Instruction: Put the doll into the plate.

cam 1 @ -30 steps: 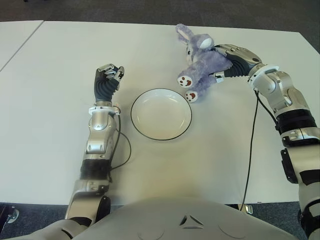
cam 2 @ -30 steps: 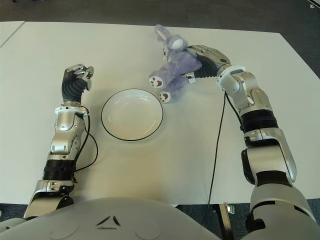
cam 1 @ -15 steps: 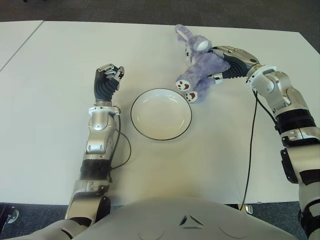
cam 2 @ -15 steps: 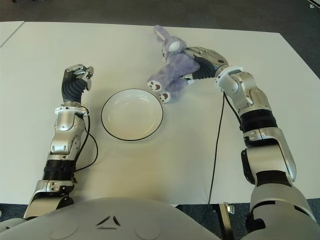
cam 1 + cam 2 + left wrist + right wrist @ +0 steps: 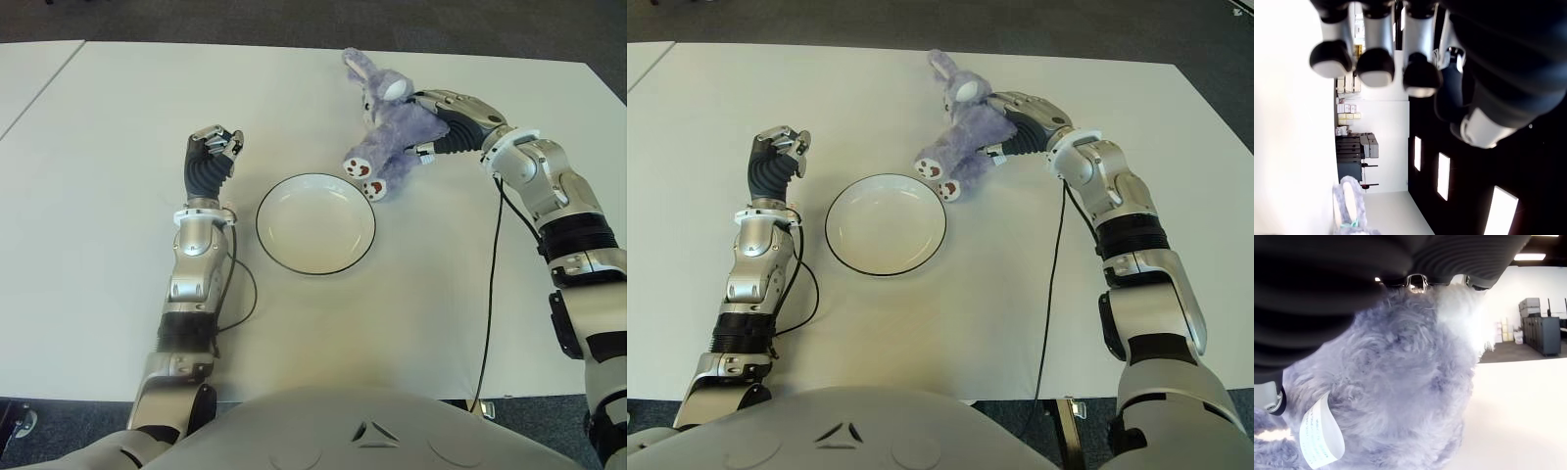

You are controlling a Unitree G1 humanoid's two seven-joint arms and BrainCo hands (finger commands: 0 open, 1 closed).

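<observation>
- White table point(image 5: 118, 117) fills most of the eye views; a second white tabletop point(image 5: 29, 69) shows at the far left, split off by a narrow seam, dark floor point(image 5: 294, 20) beyond the far edge.
- Right arm point(image 5: 549, 196) reaches in from the right side toward the far centre; a black cable point(image 5: 493, 294) hangs from it down to the near table edge.
- Left arm point(image 5: 196, 284) stands left of the plate, forearm upright, with its own black cable point(image 5: 240, 294) looped beside it on the table.
- Plate point(image 5: 315, 223): white, dark rim, nothing in it, table centre, between the two arms.
- Doll point(image 5: 392, 122): purple plush bunny, just beyond and to the right of the plate. Head and ears point away from the robot, feet with brown pads point at the plate rim and sit just beside it, not over the dish.
- Right hand point(image 5: 446, 117) is clamped onto the doll's body from the right; its wrist view is filled with purple fur under the fingers, and a white label point(image 5: 1320, 438) shows on the plush.
- Left hand point(image 5: 214, 145) is curled into a loose fist holding nothing, to the left of the plate and apart from it; fingertips point(image 5: 1374, 66) bent in toward the palm in its wrist view.
- Nothing lies between the doll's feet and the plate.
</observation>
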